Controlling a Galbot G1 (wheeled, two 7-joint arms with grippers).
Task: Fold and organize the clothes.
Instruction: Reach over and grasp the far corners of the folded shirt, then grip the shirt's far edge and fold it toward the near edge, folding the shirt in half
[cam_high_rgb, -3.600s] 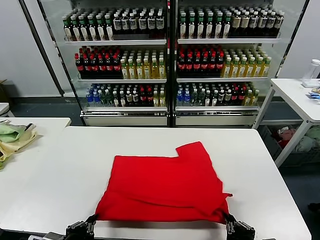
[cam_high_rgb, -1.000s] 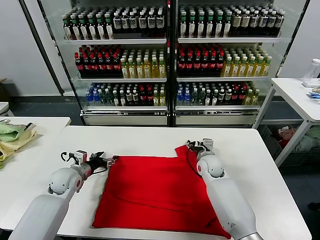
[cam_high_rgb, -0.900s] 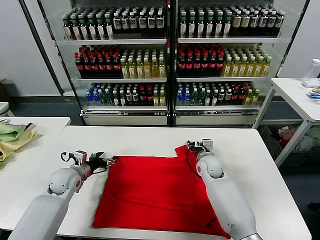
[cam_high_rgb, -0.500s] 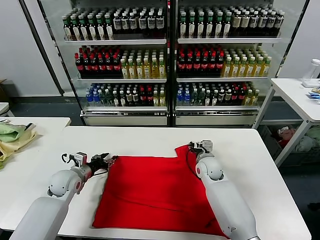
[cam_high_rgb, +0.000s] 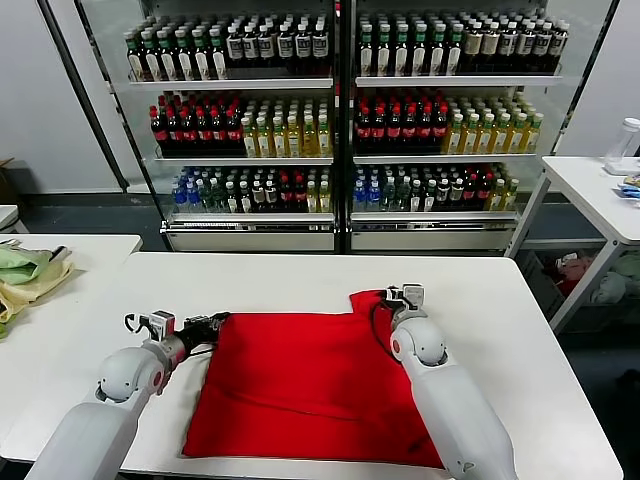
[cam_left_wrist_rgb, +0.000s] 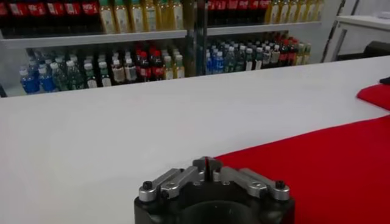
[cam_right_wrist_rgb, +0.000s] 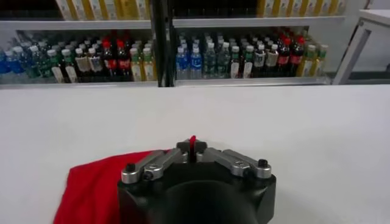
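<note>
Cotton, bright red, short-sleeved: the T-shirt (cam_high_rgb: 310, 385) lies flat on the white desk (cam_high_rgb: 520, 330), soft and light, likely to sag and drag unless lifted by its corners. The left end effector (cam_high_rgb: 212, 323) is clenched at the far left corner; the right end effector (cam_high_rgb: 404, 294) pinches a sliver of red at the far right sleeve edge, though how much it has is hard to judge. Drink-filled coolers (cam_high_rgb: 340, 120) stand behind.

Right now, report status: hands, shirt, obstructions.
Left hand shut on red T-shirt, far left corner. Right hand shut on far right corner. Shirt flat on table. Nothing in the way.
</note>
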